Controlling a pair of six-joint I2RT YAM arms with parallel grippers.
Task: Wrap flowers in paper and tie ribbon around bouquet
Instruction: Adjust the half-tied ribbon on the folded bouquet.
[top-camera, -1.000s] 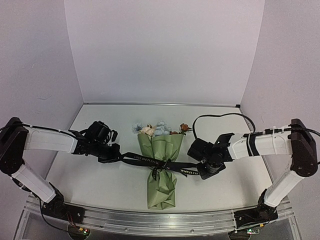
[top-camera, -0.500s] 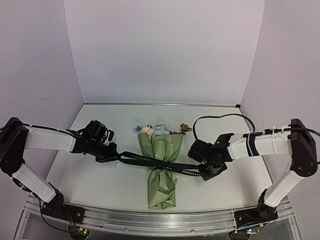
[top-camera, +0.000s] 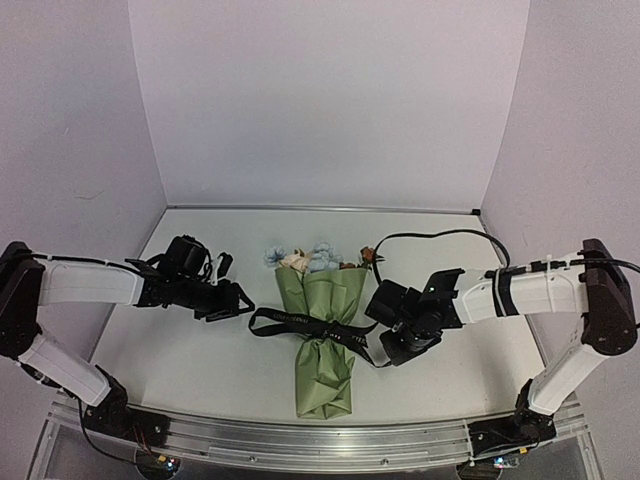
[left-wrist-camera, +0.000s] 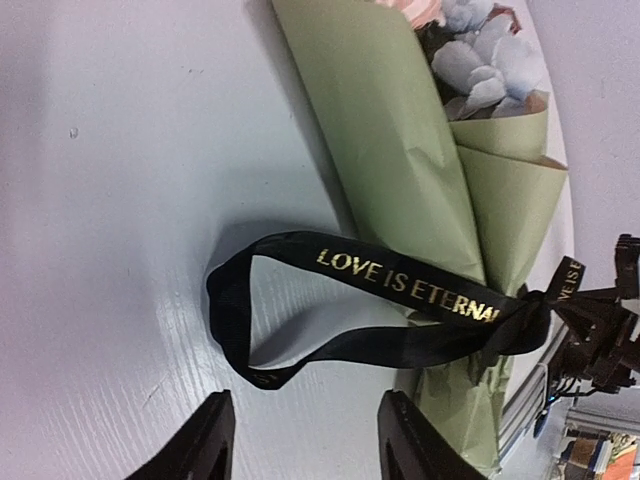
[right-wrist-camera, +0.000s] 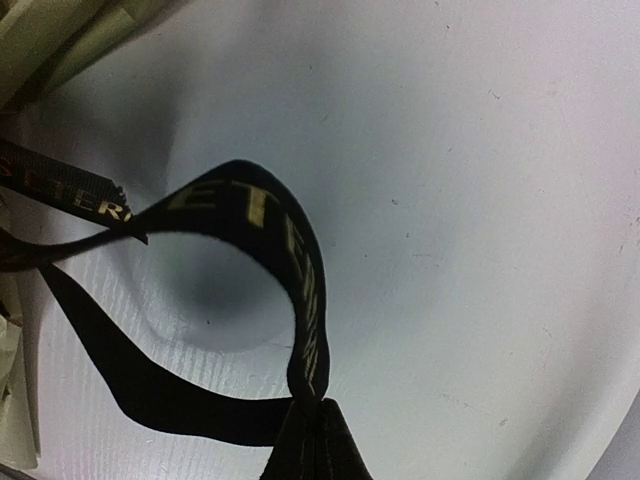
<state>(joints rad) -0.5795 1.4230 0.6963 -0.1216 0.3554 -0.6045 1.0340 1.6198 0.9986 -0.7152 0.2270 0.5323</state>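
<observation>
on the table (top-camera: 200, 370), top view, bouquet (top-camera: 325, 350): lies flat, with the flowers (top-camera: 310, 258) poking out of the far, wide end of the olive paper (top-camera: 322, 295) cone.
top view, ribbon (top-camera: 310, 325): black, crosses the bouquet's narrow waist. a slack loop (top-camera: 265, 322) lies left of the bouquet, and the other end runs off to its right.
top view, left gripper (top-camera: 240, 300): left of the bouquet, just short of the loop and apart from it.
top view, right gripper (top-camera: 385, 345): just right of the bouquet's waist, at the ribbon's end.
left wrist view, left gripper (left-wrist-camera: 305, 430): fingers spread, nothing between them. the lettered loop (left-wrist-camera: 300, 250) rests ahead of them and is knotted at the bouquet's waist.
right wrist view, right gripper (right-wrist-camera: 310, 440): clamped tight on the ribbon (right-wrist-camera: 300, 280), which arcs away from the fingertips toward the bouquet.
progress: wrapping looks done and the ribbon appears tied. what seems left is letting go of the right-hand end and perhaps tidying the tails.
</observation>
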